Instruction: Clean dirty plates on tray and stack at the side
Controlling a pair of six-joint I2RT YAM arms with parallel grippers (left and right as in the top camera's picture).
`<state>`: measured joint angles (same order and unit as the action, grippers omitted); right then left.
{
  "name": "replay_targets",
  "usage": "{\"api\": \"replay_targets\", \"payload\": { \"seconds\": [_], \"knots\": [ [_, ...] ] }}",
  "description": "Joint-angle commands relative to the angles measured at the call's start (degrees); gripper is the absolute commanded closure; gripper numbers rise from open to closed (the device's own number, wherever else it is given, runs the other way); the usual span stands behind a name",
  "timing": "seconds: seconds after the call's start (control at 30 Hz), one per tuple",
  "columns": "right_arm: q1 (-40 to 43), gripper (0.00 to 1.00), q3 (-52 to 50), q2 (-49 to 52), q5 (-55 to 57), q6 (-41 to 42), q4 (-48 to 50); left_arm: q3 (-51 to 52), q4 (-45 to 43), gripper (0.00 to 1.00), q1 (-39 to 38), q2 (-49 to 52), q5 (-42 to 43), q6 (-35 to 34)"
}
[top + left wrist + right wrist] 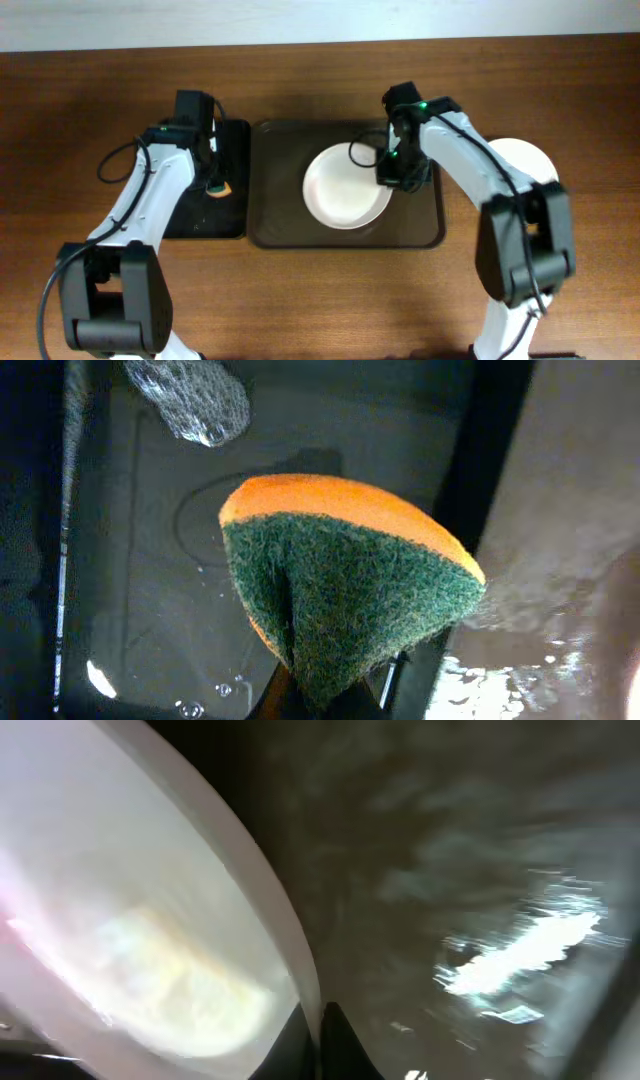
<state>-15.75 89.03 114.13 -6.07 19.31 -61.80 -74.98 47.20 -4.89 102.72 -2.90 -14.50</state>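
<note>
One white plate is held up over the dark-brown tray at mid-table. My right gripper is shut on its right rim. In the right wrist view the thin white rim of the plate runs down between the two dark fingers of my right gripper. Another white plate rests on the table to the right, partly behind the right arm. My left gripper hangs over the black tray, shut on a folded orange-and-green sponge.
The glossy black tray under the sponge is wet, with droplets on it. A patch of soap foam lies at its far end. The brown tray floor to the right of the held rim is shiny and wet.
</note>
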Motion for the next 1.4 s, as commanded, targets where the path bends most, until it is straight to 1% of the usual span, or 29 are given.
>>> {"api": "replay_targets", "payload": {
  "seconds": [0.0, 0.07, 0.17, 0.23, 0.3, 0.33, 0.47, 0.57, 0.7, 0.77, 0.97, 1.0, 1.07, 1.2, 1.27, 1.3, 1.37],
  "knots": [
    [0.00, 0.96, 1.44, -7.08, 11.63, -1.75, -1.05, 3.72, -2.82, 0.89, 0.20, -1.05, -0.59, 1.16],
    [0.00, 0.96, 1.44, -9.64, 14.91, -2.60, -1.25, 4.61, -4.04, 0.90, 0.20, -1.05, -0.61, 1.16],
    [0.00, 0.96, 1.53, -14.82, 21.51, -4.13, -1.46, 5.75, -5.86, 0.89, 0.20, -1.01, -0.61, 1.16],
    [-0.07, 0.96, 1.62, -16.92, 25.22, -5.62, -1.49, 5.75, -6.03, 0.82, 0.20, -0.92, -0.61, 1.16],
    [-0.50, 0.96, 1.62, -18.71, 31.54, -5.70, -1.53, 5.77, -6.03, 0.63, 0.20, -0.81, -0.59, 1.16],
    [-0.83, 0.96, 1.62, -19.17, 33.11, -6.27, -1.51, 5.77, -6.03, 0.60, 0.17, -0.72, -0.59, 1.16],
    [-3.19, 0.96, 1.64, -19.87, 39.23, -7.41, -1.49, 5.81, -6.03, 0.58, 0.17, -0.42, -0.63, 1.16],
    [-6.10, 0.96, 1.64, -19.87, 46.62, -7.54, -1.42, 5.95, -6.05, 0.53, 0.20, 0.31, -2.19, 1.16],
    [-9.38, 0.96, 1.64, -19.87, 53.92, -7.54, -1.27, 5.97, -6.27, 0.50, 0.17, 2.29, -2.56, 1.14],
    [-11.21, 0.96, 1.64, -19.87, 56.41, -7.52, -1.27, 5.97, -7.23, 0.46, 0.20, 3.54, -2.60, 1.14],
    [-13.88, 0.96, 1.64, -19.87, 57.70, -6.73, -1.09, 5.95, -9.90, 0.46, 0.17, 6.40, -2.56, 1.14],
    [-13.86, 0.96, 1.64, -19.87, 57.70, -6.51, -1.01, 5.95, -10.45, 0.47, 0.17, 6.67, -2.54, 1.14],
    [-13.86, 0.96, 1.62, -19.87, 57.55, -6.38, -0.72, 5.95, -11.56, 0.54, 0.17, 6.86, -2.49, 1.14],
    [-13.86, 0.96, 1.62, -19.87, 57.29, -6.38, 1.07, 5.95, -12.33, 0.60, 0.17, 7.06, -2.49, 1.14],
    [-13.86, 0.96, 1.64, -19.87, 57.31, -6.40, 1.42, 5.95, -12.37, 0.67, 0.17, 7.10, -2.45, 1.14],
    [-13.86, 0.96, 1.64, -19.87, 57.31, -6.40, 1.44, 5.95, -12.46, 0.72, 0.17, 7.10, -2.45, 1.14],
    [-13.86, 0.96, 1.64, -19.87, 57.37, -6.47, 1.42, 5.97, -12.59, 1.00, 0.17, 7.10, -2.43, 1.14]
  ]
}}
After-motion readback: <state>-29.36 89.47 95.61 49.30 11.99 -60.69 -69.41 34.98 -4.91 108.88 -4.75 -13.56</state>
